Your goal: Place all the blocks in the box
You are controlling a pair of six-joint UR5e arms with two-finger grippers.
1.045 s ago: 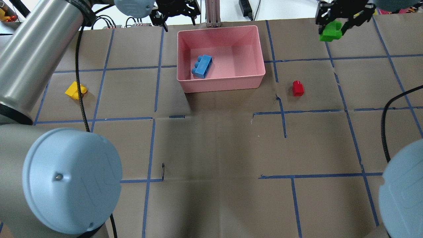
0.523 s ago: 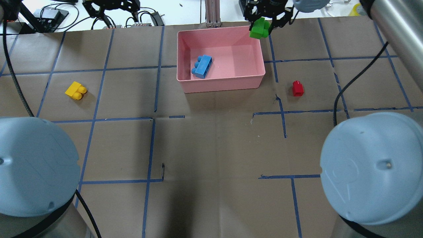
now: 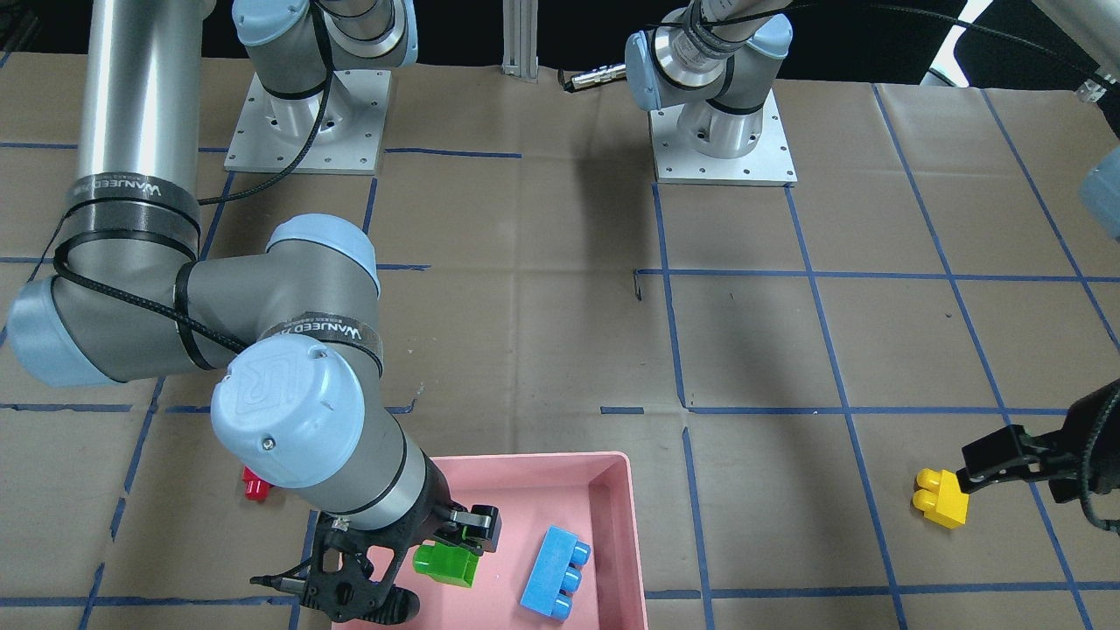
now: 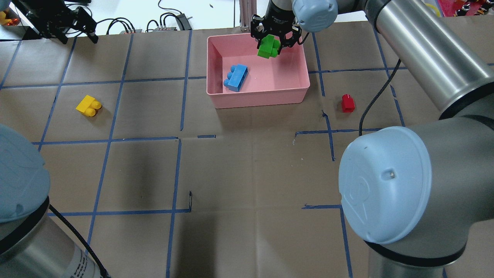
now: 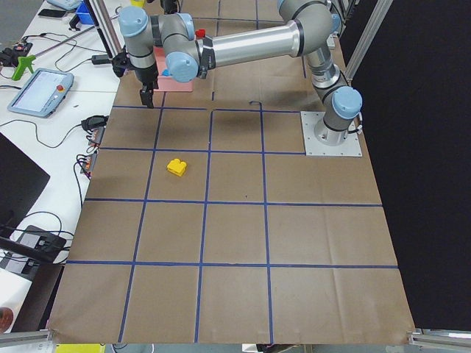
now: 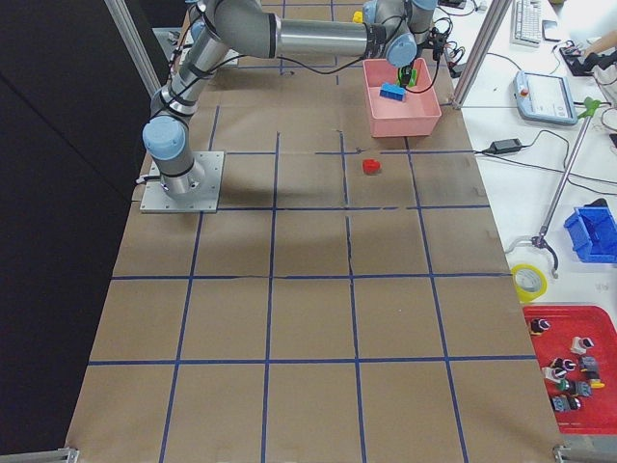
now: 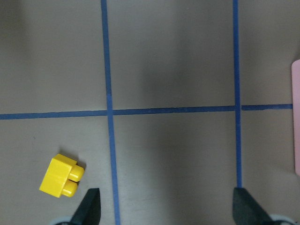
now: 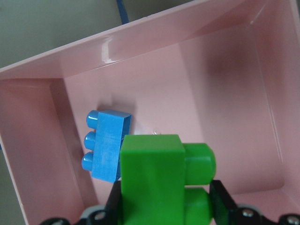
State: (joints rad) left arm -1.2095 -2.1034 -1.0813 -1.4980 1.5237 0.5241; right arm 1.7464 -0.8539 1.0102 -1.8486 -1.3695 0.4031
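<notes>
Where blue tape grids brown paper, white bench, tablet, cables.

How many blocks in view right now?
4. Blue block lies in the box; green block is held over it by the right gripper; yellow block and red block sit on the table.

Lit brightly and evenly from above; soft shadows on the table; faint glare on the box wall.
</notes>
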